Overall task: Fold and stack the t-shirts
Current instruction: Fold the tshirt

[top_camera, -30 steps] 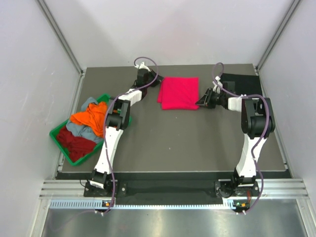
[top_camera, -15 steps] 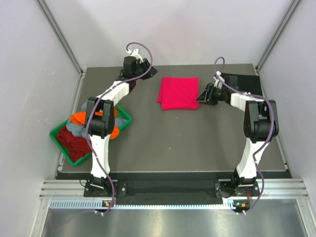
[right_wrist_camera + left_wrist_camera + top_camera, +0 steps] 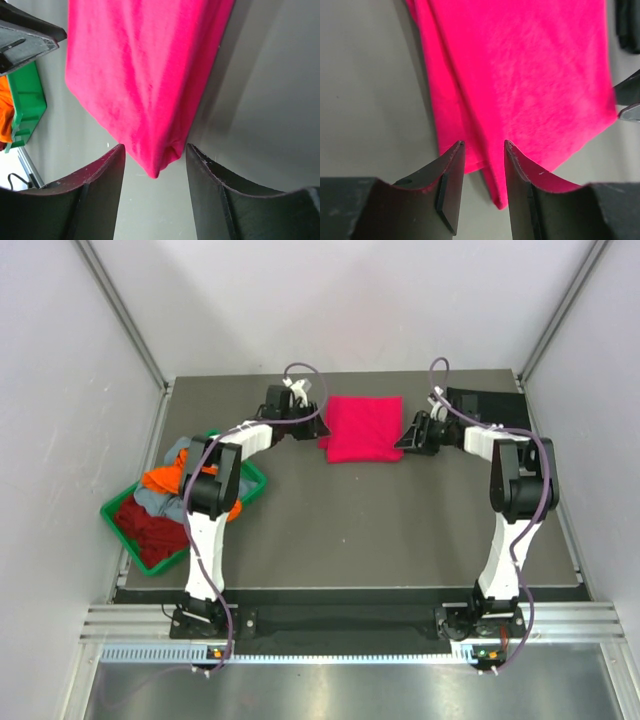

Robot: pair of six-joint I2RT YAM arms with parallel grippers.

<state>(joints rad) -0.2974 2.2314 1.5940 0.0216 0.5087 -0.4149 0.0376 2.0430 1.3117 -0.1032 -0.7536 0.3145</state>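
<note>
A folded bright pink-red t-shirt (image 3: 363, 427) lies flat at the back middle of the table. My left gripper (image 3: 318, 431) is at its near left corner and stands open. In the left wrist view that corner of the pink-red t-shirt (image 3: 520, 75) lies loose between the left gripper's (image 3: 483, 145) jaws. My right gripper (image 3: 403, 440) is open at the near right corner. The right wrist view has the tip of the pink-red t-shirt (image 3: 145, 75) between the right gripper's (image 3: 154, 149) jaws, touching neither. A folded black t-shirt (image 3: 490, 408) lies at the back right.
A green tray (image 3: 118, 523) at the left edge holds orange (image 3: 180, 478), dark red (image 3: 150, 530) and grey-blue (image 3: 180, 448) t-shirts in a heap. The left arm's elbow (image 3: 205, 490) hangs over the tray's right side. Grey walls close in the table.
Both grippers have opened. The left gripper rose away from the pink-red t-shirt's back left corner, then came down at its near left corner. The right gripper has barely moved.
</note>
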